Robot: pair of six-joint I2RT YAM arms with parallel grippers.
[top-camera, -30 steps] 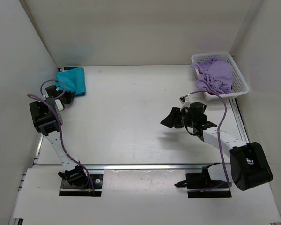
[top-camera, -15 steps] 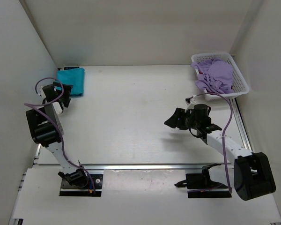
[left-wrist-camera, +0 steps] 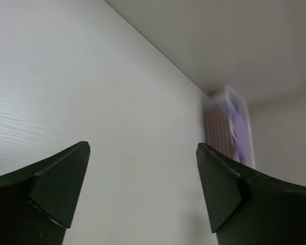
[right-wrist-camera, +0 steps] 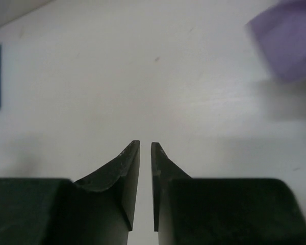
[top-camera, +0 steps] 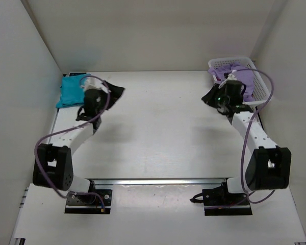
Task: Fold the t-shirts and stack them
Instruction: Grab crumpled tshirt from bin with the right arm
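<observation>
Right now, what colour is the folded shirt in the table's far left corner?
The shirt is teal; the top external view shows it best.

A white mesh basket (top-camera: pixel 247 103) sits at the pale bench's (top-camera: pixel 158 127) far right corner. Plain white walls (top-camera: pixel 143 30) enclose it.

The teal t-shirt (top-camera: pixel 70 93) is soft cloth, the basket (top-camera: pixel 234 59) white plastic mesh, the table (top-camera: pixel 158 127) smooth matt.

Plain white walls (top-camera: pixel 143 30) enclose a white table (top-camera: pixel 153 132) on three sides; a metal rail (top-camera: pixel 158 181) lines its near edge.
</observation>
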